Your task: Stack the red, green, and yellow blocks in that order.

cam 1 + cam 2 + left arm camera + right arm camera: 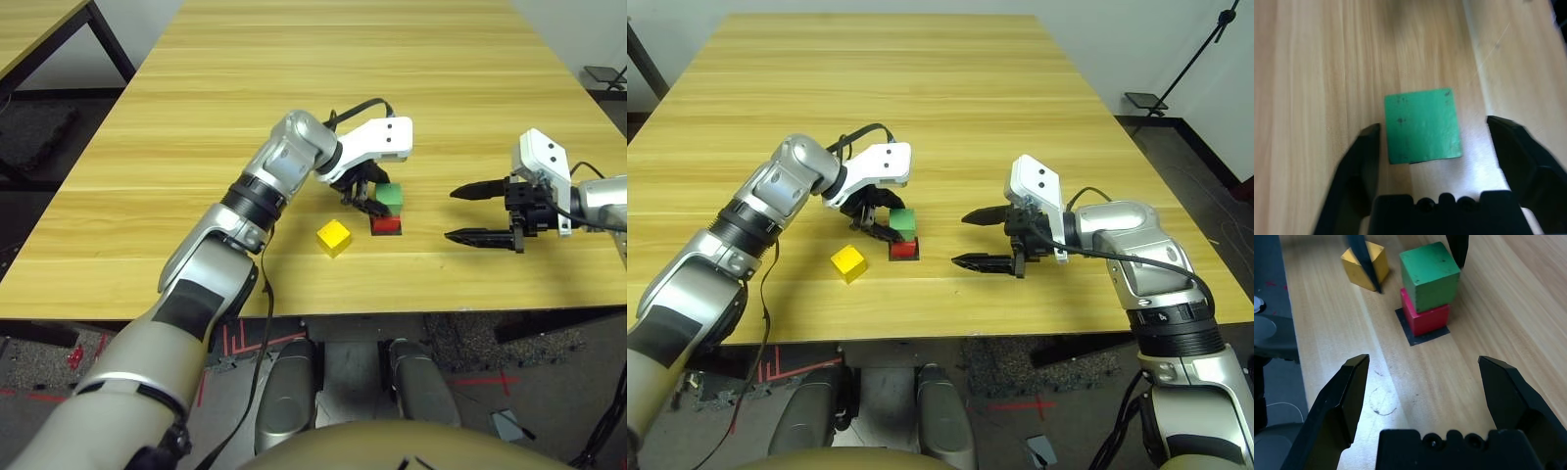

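atop the red block (pixel 1425 319) on the black patch (pixel 1415 335), with green block (pixel 1431 278) loose between left gripper's (pixel 1433 122) wide-open jaws, likely just stacked, yellow block (pixel 334 238) waiting beside, right gripper's (pixel 1424 360) jaws apart, clear of the stack.

Silver forearms (pixel 678 276) — black ribbed bands (pixel 1178 333), white wrist housings (pixel 1036 186) with dark screws, black cables (pixel 1132 259), black tapered fingers (pixel 985 262)

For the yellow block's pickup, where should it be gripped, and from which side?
Best gripped, I'd judge, across two opposite upright faces of the yellow block, coming straight down from above: it is a plain cube lying flat on the table, turned askew to its edge, so the pincer should turn to match.
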### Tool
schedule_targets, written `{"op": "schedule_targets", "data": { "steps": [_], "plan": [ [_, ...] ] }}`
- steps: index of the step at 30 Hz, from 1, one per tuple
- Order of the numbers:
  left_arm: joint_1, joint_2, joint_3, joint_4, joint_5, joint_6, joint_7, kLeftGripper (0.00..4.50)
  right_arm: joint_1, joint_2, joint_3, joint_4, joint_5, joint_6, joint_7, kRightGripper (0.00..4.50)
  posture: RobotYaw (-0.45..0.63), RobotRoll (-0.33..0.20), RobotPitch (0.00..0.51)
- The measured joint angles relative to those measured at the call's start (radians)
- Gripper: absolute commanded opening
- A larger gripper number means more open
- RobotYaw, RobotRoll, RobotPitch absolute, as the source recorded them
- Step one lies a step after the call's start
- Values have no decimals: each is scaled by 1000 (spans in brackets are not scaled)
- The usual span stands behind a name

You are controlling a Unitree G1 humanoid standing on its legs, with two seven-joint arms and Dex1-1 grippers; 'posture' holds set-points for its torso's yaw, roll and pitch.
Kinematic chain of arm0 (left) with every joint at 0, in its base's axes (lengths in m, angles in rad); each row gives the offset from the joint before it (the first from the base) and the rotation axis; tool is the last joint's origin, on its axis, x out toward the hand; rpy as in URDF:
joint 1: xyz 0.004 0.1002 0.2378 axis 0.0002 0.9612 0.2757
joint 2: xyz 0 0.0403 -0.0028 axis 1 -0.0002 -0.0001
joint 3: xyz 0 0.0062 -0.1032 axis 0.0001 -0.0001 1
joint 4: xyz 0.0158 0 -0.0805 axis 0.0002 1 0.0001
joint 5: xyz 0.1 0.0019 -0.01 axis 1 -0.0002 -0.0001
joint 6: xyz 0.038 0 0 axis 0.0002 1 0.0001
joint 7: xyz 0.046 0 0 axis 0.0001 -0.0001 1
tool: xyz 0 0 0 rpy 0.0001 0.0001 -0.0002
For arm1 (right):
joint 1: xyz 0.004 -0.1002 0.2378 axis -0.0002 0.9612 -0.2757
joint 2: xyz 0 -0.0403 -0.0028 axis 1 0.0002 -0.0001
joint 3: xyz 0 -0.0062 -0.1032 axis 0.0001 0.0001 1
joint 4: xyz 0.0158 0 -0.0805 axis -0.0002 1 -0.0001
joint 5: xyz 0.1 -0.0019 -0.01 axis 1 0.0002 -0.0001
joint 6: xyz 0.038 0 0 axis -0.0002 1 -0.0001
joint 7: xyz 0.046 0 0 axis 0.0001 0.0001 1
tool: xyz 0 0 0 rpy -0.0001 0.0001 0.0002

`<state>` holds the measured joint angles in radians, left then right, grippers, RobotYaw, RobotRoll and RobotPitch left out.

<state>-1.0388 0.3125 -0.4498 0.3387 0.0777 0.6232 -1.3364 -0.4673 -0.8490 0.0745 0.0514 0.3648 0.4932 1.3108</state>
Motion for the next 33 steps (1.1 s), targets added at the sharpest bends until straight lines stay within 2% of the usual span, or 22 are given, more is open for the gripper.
{"op": "schedule_targets", "data": {
  "steps": [5, 10, 15, 20, 33],
  "plan": [
    [15, 77, 24, -250, -26, 252, 54, 4469, -30, 3, 6, 40, -8, -26, 8, 4500, 26, -52, 88],
    [124, 227, 45, -569, -71, 593, 148, 4469, -48, 16, 25, 81, -20, -48, 22, 4500, 63, -49, 85],
    [255, 280, 60, -714, -111, 801, 295, 4469, -78, 41, 39, 109, -32, -64, 36, 4500, 83, -57, 89],
    [340, 287, 71, -719, -143, 830, 428, 4469, -104, 53, 50, 132, -40, -70, 53, 4500, 93, -70, 94],
    [346, 258, 74, -701, -244, 779, 562, 4469, -113, 53, 60, 134, -50, -63, 67, 4500, 70, -71, 101]
  ]
}}
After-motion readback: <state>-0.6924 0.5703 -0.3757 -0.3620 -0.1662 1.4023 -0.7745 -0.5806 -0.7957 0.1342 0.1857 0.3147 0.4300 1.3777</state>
